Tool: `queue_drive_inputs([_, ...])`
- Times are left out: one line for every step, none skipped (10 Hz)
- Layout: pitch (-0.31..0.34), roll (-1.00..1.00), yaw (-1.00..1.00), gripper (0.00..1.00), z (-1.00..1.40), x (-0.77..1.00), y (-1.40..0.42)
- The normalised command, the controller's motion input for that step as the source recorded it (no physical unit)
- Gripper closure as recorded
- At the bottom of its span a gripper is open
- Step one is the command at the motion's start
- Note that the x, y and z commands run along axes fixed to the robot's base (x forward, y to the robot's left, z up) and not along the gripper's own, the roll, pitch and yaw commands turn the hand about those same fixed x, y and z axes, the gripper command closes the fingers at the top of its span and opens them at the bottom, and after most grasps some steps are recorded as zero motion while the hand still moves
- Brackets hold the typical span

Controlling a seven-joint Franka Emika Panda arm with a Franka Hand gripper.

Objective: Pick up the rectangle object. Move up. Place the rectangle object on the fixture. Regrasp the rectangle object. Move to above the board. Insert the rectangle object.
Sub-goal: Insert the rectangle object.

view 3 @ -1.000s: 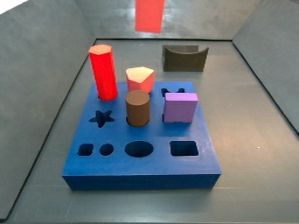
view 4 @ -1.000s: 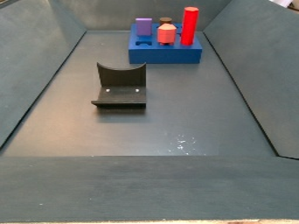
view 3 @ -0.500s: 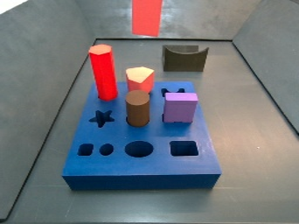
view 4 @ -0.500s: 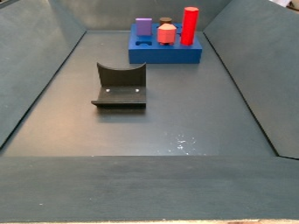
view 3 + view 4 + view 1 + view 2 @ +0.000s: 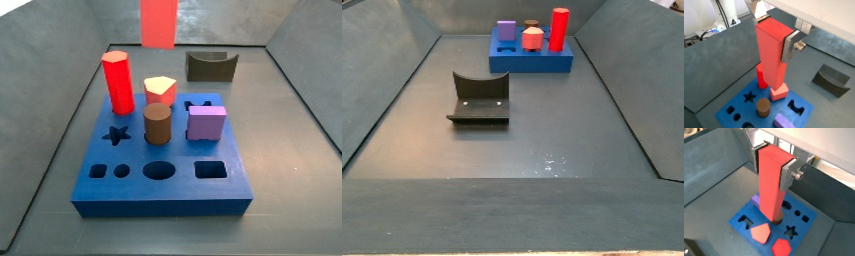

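My gripper is shut on the rectangle object, a long salmon-red block that hangs upright between the silver fingers; both wrist views show this grip. The block's lower end shows at the top of a side view, in the air beyond the board's far edge; the gripper itself is out of frame there. The blue board lies below, and it shows under the block in both wrist views. The dark fixture stands empty behind the board, seen also in a side view.
On the board stand a bright red hexagonal post, a salmon pentagon piece, a brown cylinder and a purple block. Star, circle, rounded-square and oval holes are open at the board's near end. Grey walls slope up around the floor.
The held block has shifted a little left and hangs lower in the side view. Board, pieces and fixture have not moved.
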Motion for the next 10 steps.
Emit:
queue_drive_inputs([0.0,0.05,-0.01,1.0,-0.01,-0.04,-0.44])
queue_drive_inputs([-0.01,0.04,0.01,1.0,0.0,-0.1,-0.25])
queue_drive_inputs([-0.017,0.0,0.0,1.0,0.0,-0.02,0.0])
queue_drive_inputs([0.0,0.0,0.01,1.0,0.0,0.0,-0.04])
queue_drive_inputs([-0.26,-0.17,-0.05,1.0,0.02,0.0,-0.14])
queue_drive_inputs([-0.356,-0.15,-0.21,1.0,0.03,0.1,-0.33])
queue_drive_inputs([-0.381,-0.22,-0.2,1.0,0.08,0.07,-0.27])
queue_drive_inputs([-0.401,-0.27,-0.25,1.0,0.07,0.0,-0.23])
queue_drive_inputs([-0.414,-0.29,-0.25,1.0,0.05,0.0,-0.21])
queue_drive_inputs([-0.426,-0.3,-0.25,1.0,0.03,0.0,-0.19])
